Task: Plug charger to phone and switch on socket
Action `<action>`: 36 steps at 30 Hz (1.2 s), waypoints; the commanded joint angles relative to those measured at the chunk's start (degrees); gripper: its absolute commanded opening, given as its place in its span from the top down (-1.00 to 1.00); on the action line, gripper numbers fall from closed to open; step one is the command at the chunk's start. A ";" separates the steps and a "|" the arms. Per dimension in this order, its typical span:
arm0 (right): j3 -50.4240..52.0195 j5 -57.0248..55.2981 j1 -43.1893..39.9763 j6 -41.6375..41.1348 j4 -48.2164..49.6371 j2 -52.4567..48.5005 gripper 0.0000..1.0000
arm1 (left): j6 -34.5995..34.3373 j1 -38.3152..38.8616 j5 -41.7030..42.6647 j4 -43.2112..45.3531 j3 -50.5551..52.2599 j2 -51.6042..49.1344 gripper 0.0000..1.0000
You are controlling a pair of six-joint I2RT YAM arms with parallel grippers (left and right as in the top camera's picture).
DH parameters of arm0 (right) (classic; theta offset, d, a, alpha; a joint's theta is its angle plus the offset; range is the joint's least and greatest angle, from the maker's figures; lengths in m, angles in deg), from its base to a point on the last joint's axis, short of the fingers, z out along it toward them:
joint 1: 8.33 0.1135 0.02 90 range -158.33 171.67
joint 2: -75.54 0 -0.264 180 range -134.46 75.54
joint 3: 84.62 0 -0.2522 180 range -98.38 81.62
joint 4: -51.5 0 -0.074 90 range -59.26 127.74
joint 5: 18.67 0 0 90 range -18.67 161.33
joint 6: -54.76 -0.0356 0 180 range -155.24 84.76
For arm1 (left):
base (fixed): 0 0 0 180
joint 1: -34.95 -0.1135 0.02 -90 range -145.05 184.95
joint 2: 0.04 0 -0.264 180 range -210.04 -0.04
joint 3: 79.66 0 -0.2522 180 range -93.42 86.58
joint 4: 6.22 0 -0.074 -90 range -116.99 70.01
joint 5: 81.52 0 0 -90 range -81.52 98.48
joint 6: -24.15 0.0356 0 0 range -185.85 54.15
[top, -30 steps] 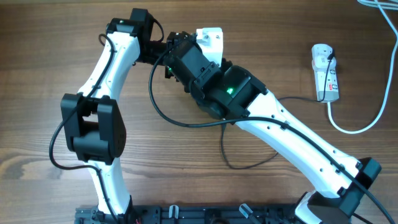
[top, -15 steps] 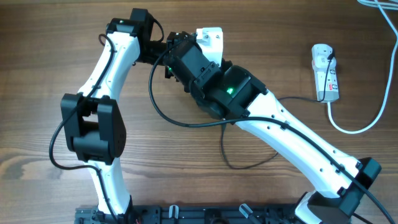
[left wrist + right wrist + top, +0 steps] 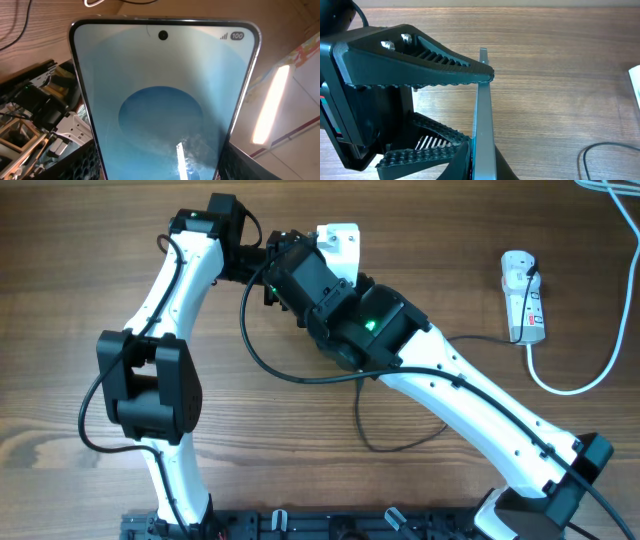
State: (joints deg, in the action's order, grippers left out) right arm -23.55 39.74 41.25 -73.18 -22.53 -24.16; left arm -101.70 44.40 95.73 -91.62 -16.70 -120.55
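While the left gripper is clamping the phone above the table, long axis running away from its wrist, camera end outward, the right gripper is sitting at its edge, closure unclear.

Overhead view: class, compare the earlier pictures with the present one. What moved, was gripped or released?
Nothing visibly changed. The left arm and right arm keep their pose, the charger lies in the same loop, and the socket stays put.

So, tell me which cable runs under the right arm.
The thin black charger, looping mid-table; the thick white cord only curves away beside the socket.
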 commanded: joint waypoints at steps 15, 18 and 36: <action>-1.36 -0.96 0.26 -10.54 1.20 4.85 0.91 | 0.90 -0.20 2.95 0.50 -1.40 2.01 -1.00; -1.36 -0.96 0.26 -15.06 1.07 6.45 0.91 | 0.90 -0.20 2.95 0.79 -1.40 2.01 -1.00; -1.33 -0.90 -2.03 -56.68 -2.25 7.43 0.90 | 0.87 -0.20 2.95 1.77 -1.40 2.01 -1.00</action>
State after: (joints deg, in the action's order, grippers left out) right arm -23.55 40.00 39.24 -120.85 -25.74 -18.20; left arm -101.11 44.20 97.34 -90.07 -16.90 -120.46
